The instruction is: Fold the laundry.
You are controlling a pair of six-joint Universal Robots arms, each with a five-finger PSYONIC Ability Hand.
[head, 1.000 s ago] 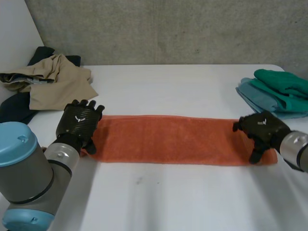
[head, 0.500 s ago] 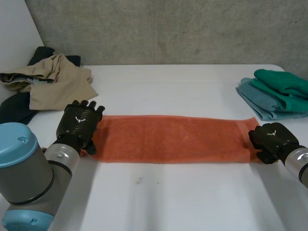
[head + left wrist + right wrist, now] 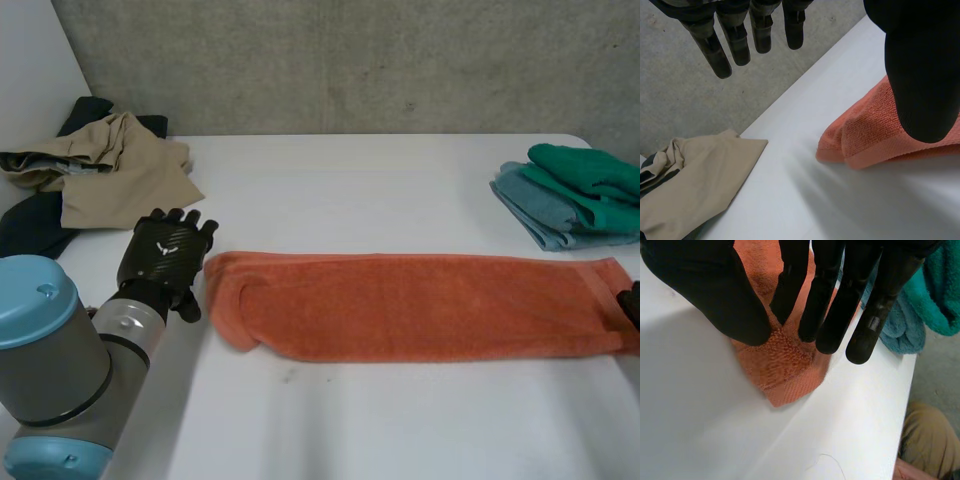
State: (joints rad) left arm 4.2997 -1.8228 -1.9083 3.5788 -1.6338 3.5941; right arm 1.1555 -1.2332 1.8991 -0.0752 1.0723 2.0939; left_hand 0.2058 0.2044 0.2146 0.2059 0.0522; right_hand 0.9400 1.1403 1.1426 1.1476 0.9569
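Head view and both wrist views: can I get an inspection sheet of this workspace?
Surface: white table, bare at the near side.
Job's things: orange terry towel stretched in a long strip, left end bunched; crumpled pile of beige and dark clothes far left; folded green and blue towels far right.
Clutter: nothing seen.
Hands: left hand open beside the towel's left end, holding nothing; right hand pinches the towel's right end between thumb and fingers.
Cables: nothing seen.
Surroundings: grey concrete floor behind the table.
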